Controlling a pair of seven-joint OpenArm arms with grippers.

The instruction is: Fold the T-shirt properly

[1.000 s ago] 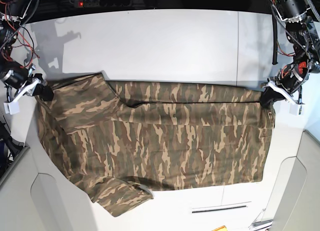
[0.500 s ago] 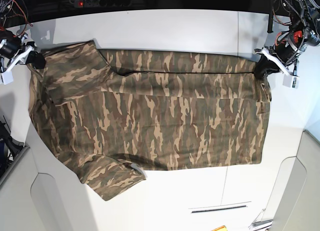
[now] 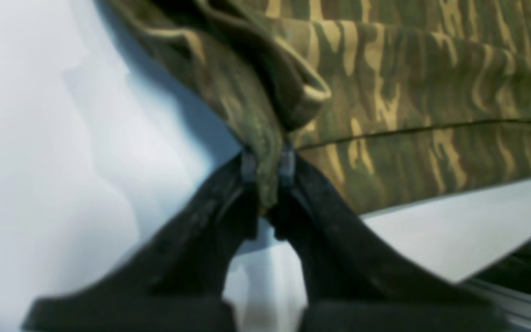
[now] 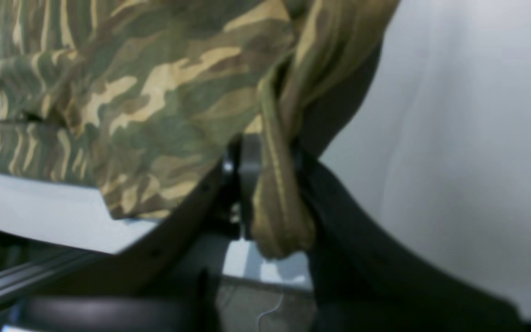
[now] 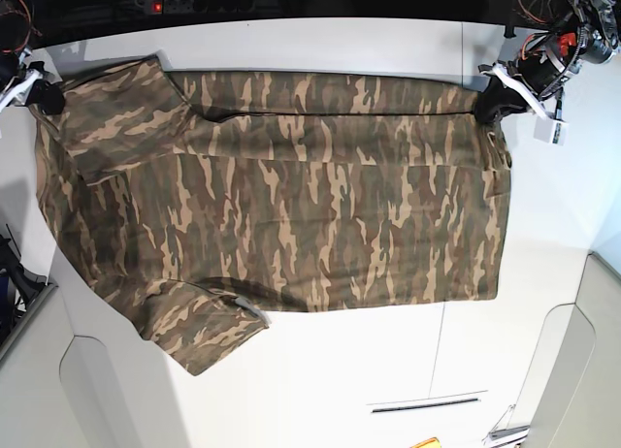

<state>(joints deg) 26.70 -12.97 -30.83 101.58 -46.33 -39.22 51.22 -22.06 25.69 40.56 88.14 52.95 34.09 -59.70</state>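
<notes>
- Nearest the base camera, a sleeve (image 5: pixel 204 336) of the T-shirt (image 5: pixel 291 206) lies flat on the white table (image 5: pixel 320 390), pointing toward the near edge
- The body of the shirt is spread across the middle of the table, its long axis running side to side, with a fold line showing just below its far edge
- At the far edge, on the base view's right, the left gripper (image 5: pixel 488 107) is clenched on the shirt's corner; the cloth hangs slack just below it
- In the left wrist view the black fingers (image 3: pixel 247 166) pinch a bunched ridge of camouflage cloth between them, table showing on both sides
- At the far edge on the base view's left, the right gripper (image 5: pixel 46 97) is clamped on the other corner, beside the far sleeve (image 5: pixel 121 118)
- In the right wrist view a twisted roll of cloth (image 4: pixel 277 193) is squeezed between the jaws and pokes out below them
- Beyond the table's far edge, it is mostly dark
</notes>
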